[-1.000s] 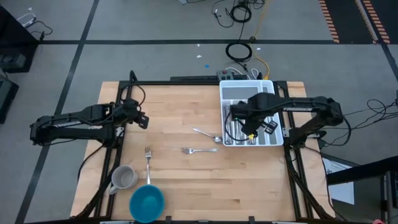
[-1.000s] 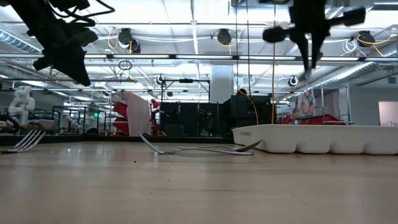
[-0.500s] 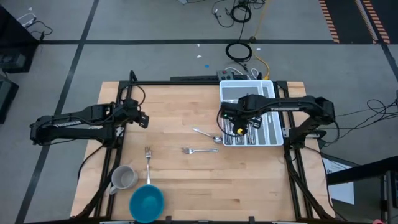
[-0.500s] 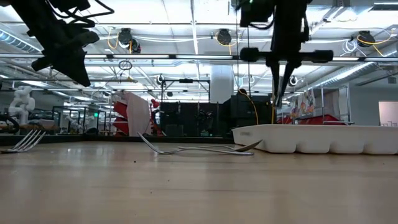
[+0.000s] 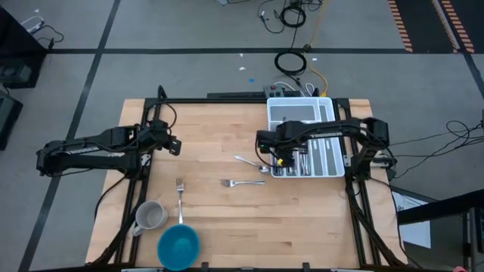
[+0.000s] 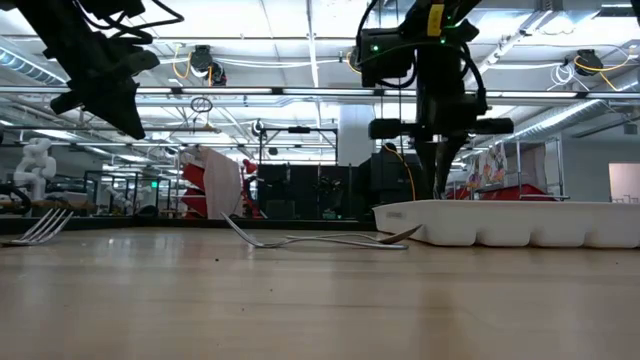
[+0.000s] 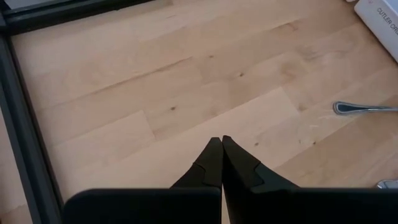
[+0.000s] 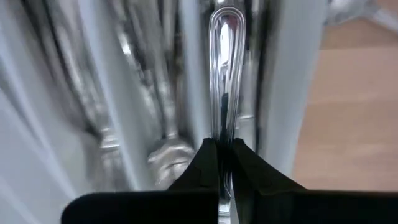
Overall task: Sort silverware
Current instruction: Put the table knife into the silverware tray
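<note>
Hovering over the white compartmented plastic organiser tray [image 5: 327,162], the right pincer [image 8: 224,163] is clamped shut on a slim shiny metal utensil [image 8: 225,74]. Release it crooked and it could straddle a divider. Left pincer [image 7: 222,163] closed, empty, well apart from the tray.

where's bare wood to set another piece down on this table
Free: the wide strip between the left claw and the organiser tray, and the near right corner below the tray. Crowded: mid-table spoon and fork; near left fork, mug, blue bowl.
</note>
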You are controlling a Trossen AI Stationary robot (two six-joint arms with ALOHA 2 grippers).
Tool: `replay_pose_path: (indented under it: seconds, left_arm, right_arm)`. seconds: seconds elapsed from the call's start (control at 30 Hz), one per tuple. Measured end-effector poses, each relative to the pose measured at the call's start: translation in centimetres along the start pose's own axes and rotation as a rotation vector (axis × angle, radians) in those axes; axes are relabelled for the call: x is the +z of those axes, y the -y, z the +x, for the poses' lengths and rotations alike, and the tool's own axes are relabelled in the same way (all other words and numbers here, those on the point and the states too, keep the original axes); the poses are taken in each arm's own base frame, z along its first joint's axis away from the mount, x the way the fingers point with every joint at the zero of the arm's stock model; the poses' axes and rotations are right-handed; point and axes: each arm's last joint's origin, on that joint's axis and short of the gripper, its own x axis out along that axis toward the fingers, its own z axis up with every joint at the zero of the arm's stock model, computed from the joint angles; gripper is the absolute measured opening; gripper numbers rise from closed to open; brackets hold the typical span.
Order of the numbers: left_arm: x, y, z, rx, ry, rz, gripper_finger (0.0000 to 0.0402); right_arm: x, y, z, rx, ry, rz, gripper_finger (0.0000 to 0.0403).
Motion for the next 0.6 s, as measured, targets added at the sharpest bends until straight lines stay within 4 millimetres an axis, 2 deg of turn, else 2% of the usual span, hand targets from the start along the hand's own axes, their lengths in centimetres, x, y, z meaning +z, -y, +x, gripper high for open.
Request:
replay_pose_path:
  seconds: [0.17,0.6]
  left_arm:
    - [0.0,0.0,0.0,0.000,0.000,0.001,0.0000]
    - [0.0,0.0,0.0,0.013,0.013,0.010,0.0003]
  right_arm:
    - [0.2,1.0,0.8,-0.047,0.012,-0.042,0.0000]
    - [0.8,1.6,1.9,-0.054,0.167,-0.078,0.0000]
